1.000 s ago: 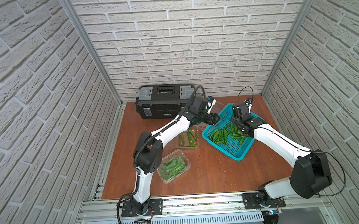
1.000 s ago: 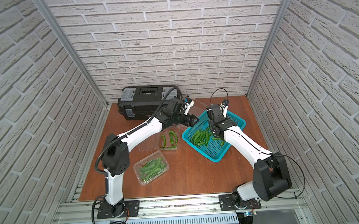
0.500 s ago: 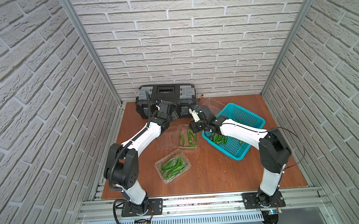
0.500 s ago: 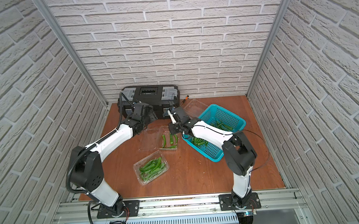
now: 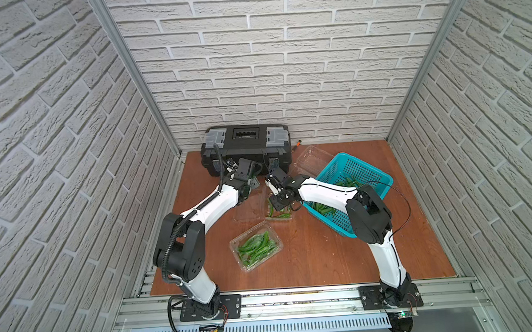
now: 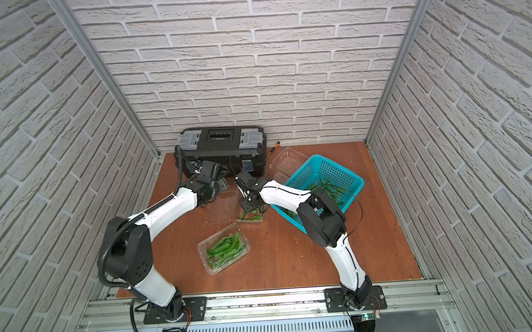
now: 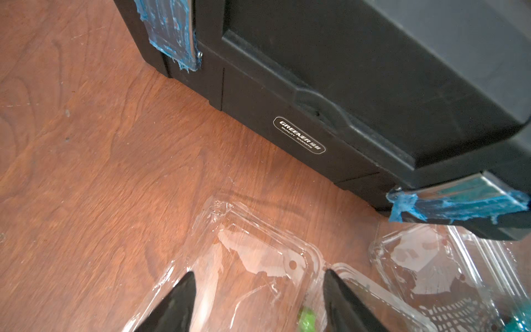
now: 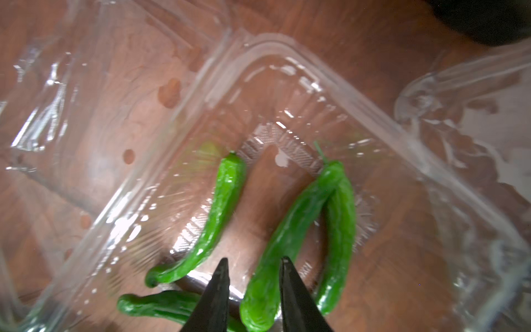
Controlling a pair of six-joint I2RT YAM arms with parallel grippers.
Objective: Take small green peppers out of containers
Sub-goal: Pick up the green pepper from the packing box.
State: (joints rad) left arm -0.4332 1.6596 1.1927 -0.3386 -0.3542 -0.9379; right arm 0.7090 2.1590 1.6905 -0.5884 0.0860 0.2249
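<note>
An open clear container [image 5: 277,211] [image 6: 249,215] lies mid-table with its lid [image 7: 258,258] folded flat. Several small green peppers [image 8: 227,201] [image 8: 290,230] lie on its ribbed bottom. My right gripper [image 8: 253,261] [image 5: 278,202] hangs low inside it, jaws open a little and straddling the end of one pepper without pinching it. My left gripper [image 7: 258,287] [image 5: 253,183] is open wide over the lid. A closed container [image 5: 256,246] [image 6: 224,249], full of peppers, sits nearer the front. An empty container [image 5: 312,158] [image 7: 431,264] lies at the back.
A teal basket [image 5: 367,167] [image 6: 338,171] with peppers in it stands right of the open container. A black toolbox [image 5: 247,142] [image 7: 344,86] stands against the back wall, close to my left gripper. A small screwdriver [image 6: 273,147] lies beside it. Brick walls close three sides.
Both arms swung left, away from the basket. My right gripper came down over the open container and opened slightly. My left gripper settled over its lid by the toolbox.
</note>
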